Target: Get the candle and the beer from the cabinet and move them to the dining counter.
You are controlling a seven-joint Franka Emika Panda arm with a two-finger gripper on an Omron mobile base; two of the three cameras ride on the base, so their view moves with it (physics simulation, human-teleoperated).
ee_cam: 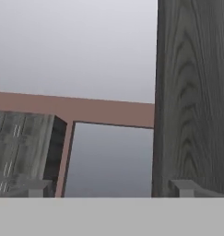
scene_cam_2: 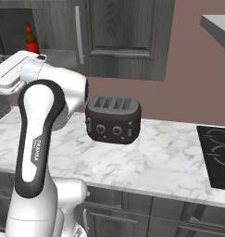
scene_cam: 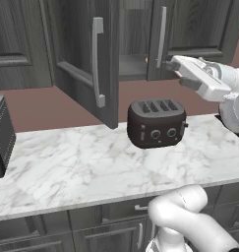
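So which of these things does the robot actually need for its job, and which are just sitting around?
Needed for the job:
- beer
- cabinet, door open
- gripper

Just sitting around:
- toaster
- marble wall counter
- stovetop

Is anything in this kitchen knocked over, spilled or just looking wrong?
Nothing is spilled or broken. The one unusual thing is the cabinet: its door hangs wide open over the marble counter, beside the toaster, which stands upright. Inside, the beer stands upright on the shelf. The gripper is at the cabinet opening.
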